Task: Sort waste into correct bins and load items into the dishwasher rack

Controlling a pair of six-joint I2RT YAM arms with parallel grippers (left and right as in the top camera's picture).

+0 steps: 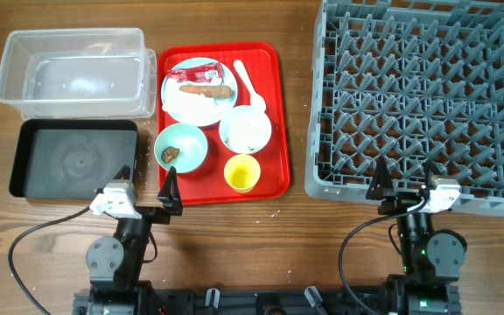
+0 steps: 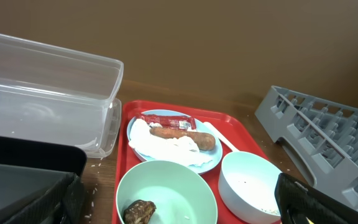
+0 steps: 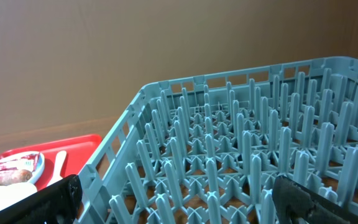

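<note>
Left tool [image 1: 148, 184], jaws spread, sits near the bowl [image 1: 181, 147] holding brown scrap [image 1: 171, 155].

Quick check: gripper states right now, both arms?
Left gripper: open, holding nothing.
Right gripper: open, holding nothing.

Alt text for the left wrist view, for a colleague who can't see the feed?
A red tray holds a pale blue plate with a brown sausage scrap, a red-and-white wrapper and crumpled white paper; nearer sit a left bowl with a brown bit and a right bowl. A clear tub and black tray stand left, a grey rack right.
</note>
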